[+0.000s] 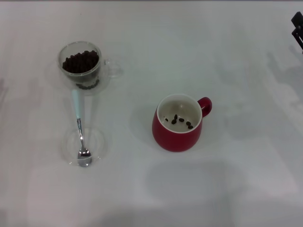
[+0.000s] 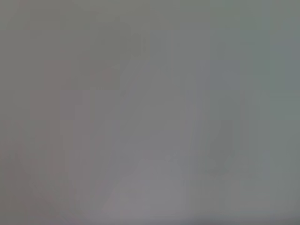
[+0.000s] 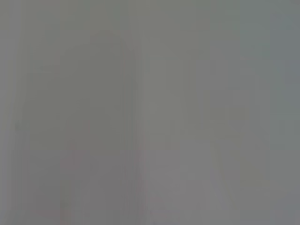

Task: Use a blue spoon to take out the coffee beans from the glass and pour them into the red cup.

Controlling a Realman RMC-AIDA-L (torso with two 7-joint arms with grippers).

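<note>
In the head view the glass (image 1: 80,66) stands at the back left, holding a heap of dark coffee beans (image 1: 81,61), its clear handle to the right. The blue spoon (image 1: 79,127) lies in front of it, pale handle toward the glass, silver bowl resting in a flat clear dish (image 1: 100,142). The red cup (image 1: 178,124) stands right of centre, handle to the back right, with several beans (image 1: 180,121) on its white bottom. A dark part of my right arm (image 1: 298,29) shows at the far right edge. My left gripper is out of view. Both wrist views show only plain grey.
The white table (image 1: 236,189) carries nothing else in view.
</note>
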